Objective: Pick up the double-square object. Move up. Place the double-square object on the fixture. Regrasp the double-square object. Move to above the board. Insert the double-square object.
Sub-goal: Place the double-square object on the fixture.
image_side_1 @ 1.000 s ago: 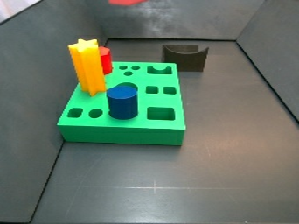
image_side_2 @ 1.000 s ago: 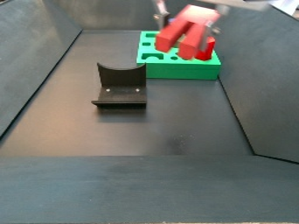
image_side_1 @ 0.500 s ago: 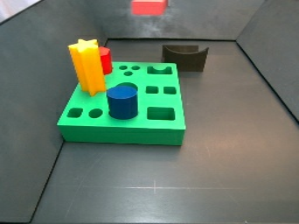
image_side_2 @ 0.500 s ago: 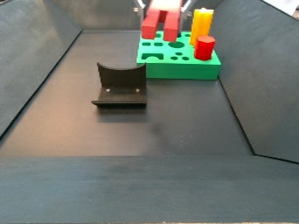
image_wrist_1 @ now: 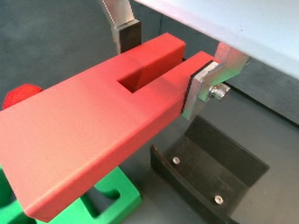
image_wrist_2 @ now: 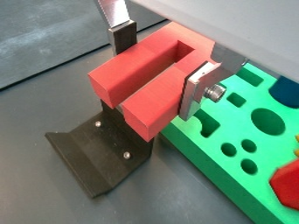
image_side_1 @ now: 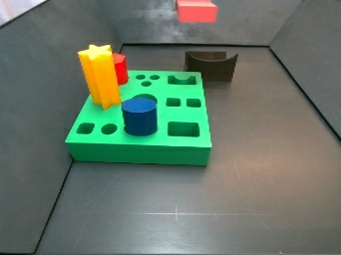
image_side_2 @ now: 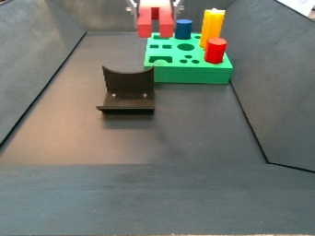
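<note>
**The tool: silver plates, dark pads, two bolts**

In both wrist views the tool [image_wrist_1: 160, 59] shows two flat silver finger plates. Each plate carries a dark pad on its inner face. One finger [image_wrist_1: 212, 74] bears a silver hex bolt with a washer on its outer side, also visible in a wrist view [image_wrist_2: 214, 89]. The other finger [image_wrist_2: 119, 26] bears such a bolt too. A pale flat body edge sits above the plates.

The dark grey floor [image_side_1: 186, 214] carries two things; the green board [image_side_1: 142, 127] lies flat on it; the fixture [image_side_1: 210, 66] stands close beside the board, near the back wall in a side view; the tool [image_wrist_1: 163, 68] hangs above the floor, clamping the block [image_wrist_1: 100, 131].
</note>
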